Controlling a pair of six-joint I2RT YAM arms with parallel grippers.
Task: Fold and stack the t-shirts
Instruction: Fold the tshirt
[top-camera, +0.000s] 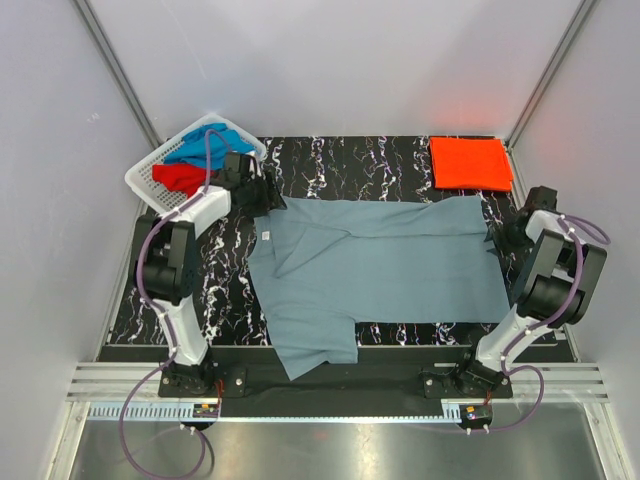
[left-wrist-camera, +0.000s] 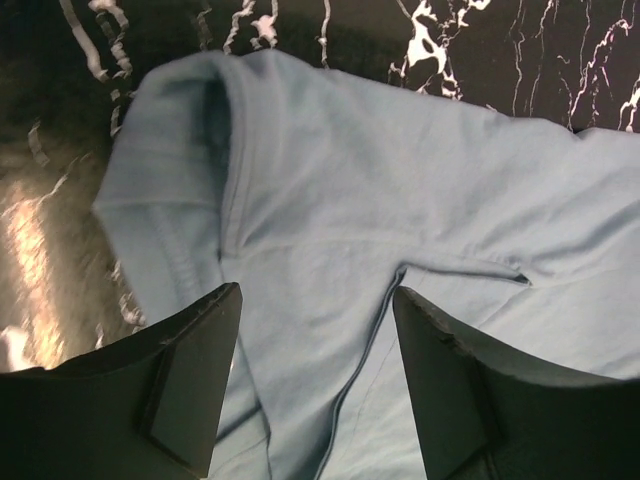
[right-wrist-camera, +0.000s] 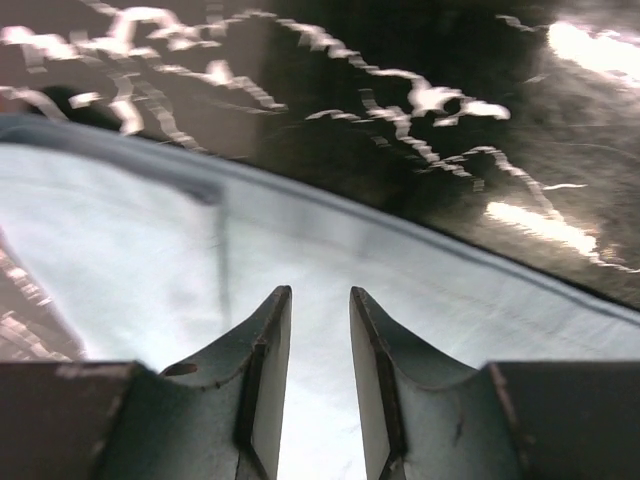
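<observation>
The dull grey-blue t-shirt (top-camera: 390, 265) lies spread flat across the black marbled table (top-camera: 340, 160), with one sleeve hanging toward the front edge. My left gripper (top-camera: 262, 196) is open just above its back left corner; the left wrist view shows both fingers (left-wrist-camera: 200, 380) wide apart over the cloth (left-wrist-camera: 330, 180), holding nothing. My right gripper (top-camera: 500, 236) is at the shirt's right edge. Its jaws (right-wrist-camera: 320, 292) stand a narrow gap apart over the cloth (right-wrist-camera: 130, 250) near the hem, and are empty. The orange-red t-shirt (top-camera: 470, 163) lies folded at the back right.
A white slotted basket (top-camera: 150, 180) at the back left corner holds the bright blue t-shirt (top-camera: 208, 146) and the red t-shirt (top-camera: 180, 178). White walls close in on three sides. The arm bases stand at the table's near edge.
</observation>
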